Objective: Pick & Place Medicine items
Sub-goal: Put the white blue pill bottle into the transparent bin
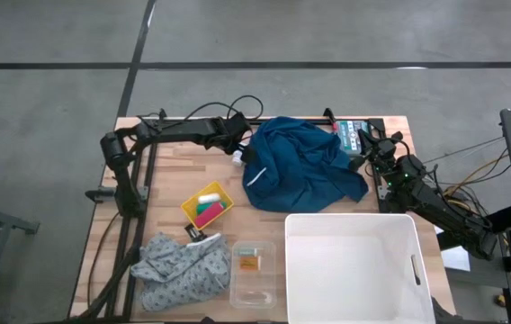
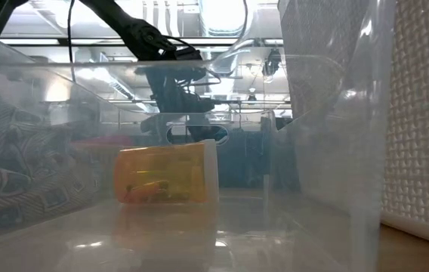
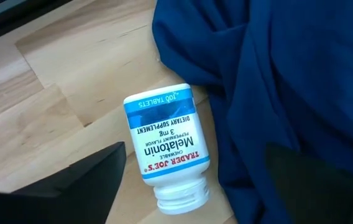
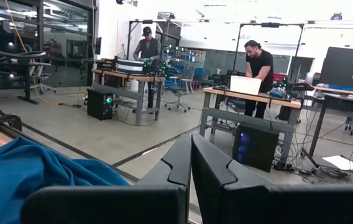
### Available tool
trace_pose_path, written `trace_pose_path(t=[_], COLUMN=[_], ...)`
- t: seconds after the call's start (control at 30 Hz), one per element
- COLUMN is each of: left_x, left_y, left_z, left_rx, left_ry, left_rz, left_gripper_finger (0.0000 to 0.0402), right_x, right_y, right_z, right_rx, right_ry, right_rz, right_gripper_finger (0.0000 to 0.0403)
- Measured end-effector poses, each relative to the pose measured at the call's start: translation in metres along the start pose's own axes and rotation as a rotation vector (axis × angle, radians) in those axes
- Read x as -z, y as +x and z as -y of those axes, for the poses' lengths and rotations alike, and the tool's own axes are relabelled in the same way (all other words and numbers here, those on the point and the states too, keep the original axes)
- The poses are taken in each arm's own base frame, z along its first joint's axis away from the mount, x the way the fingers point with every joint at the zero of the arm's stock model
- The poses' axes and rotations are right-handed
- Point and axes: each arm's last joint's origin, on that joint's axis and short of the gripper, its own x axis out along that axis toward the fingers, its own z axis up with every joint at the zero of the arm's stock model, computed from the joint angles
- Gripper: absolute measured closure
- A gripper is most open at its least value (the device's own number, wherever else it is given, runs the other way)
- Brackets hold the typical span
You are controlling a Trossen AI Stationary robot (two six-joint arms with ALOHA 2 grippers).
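- The left gripper (image 1: pixel 237 155) is held at the far middle of the tabletop (image 1: pixel 170 180), just beside the left edge of the blue cloth (image 1: pixel 300 162); its fingers (image 3: pixel 71 186) are spread apart, with nothing between them.
- Only in the left wrist view is a white bottle with a blue label (image 3: pixel 167 149) shown plainly: it lies on its side on the wood between the spread fingers, touching the cloth's edge. From above it is seen only as a small white spot (image 1: pixel 237 161).
- The right gripper (image 1: pixel 370 144) is held at the far right corner of the tabletop, beside the blue cloth; in the right wrist view its fingers (image 4: pixel 164 168) are pressed together and empty.
- Beyond the table, two people at benches are shown in the right wrist view alone.
- A small orange-amber bottle (image 2: pixel 165 175) is seen lying inside a clear container (image 1: pixel 254 273) at the near edge; the low view looks through that container's walls.
- A yellow tray (image 1: pixel 207 205) near the tabletop's middle holds white, green and pink items that cannot be told further.
- A large white bin (image 1: pixel 356 268) sits at the near right corner.
- A grey patterned cloth (image 1: pixel 182 267) is bunched at the near left corner.
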Motion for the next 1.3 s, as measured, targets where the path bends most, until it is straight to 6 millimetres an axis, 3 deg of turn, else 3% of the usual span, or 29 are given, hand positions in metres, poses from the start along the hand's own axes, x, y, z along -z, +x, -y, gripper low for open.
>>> trace_pose_path(t=[0.47,0.93,1.3], left_x=[-0.001,0.002,0.005], left_y=[0.001,0.033,0.035], left_z=[0.001,-0.01,-0.012], left_rx=[0.007,-0.034,-0.035], left_ry=[0.024,0.004,0.002], left_rz=[0.013,-0.04,-0.051], left_gripper_finger=[0.001,0.0011,0.0011], right_x=[0.0,0.0,0.0], right_y=[0.0,0.0,0.0], right_z=[0.0,0.0,0.0], right_rx=[0.0,0.0,0.0], right_ry=[0.0,0.0,0.0], right_rz=[0.0,0.0,-0.001], right_gripper_finger=[0.0394,0.0394,0.0394])
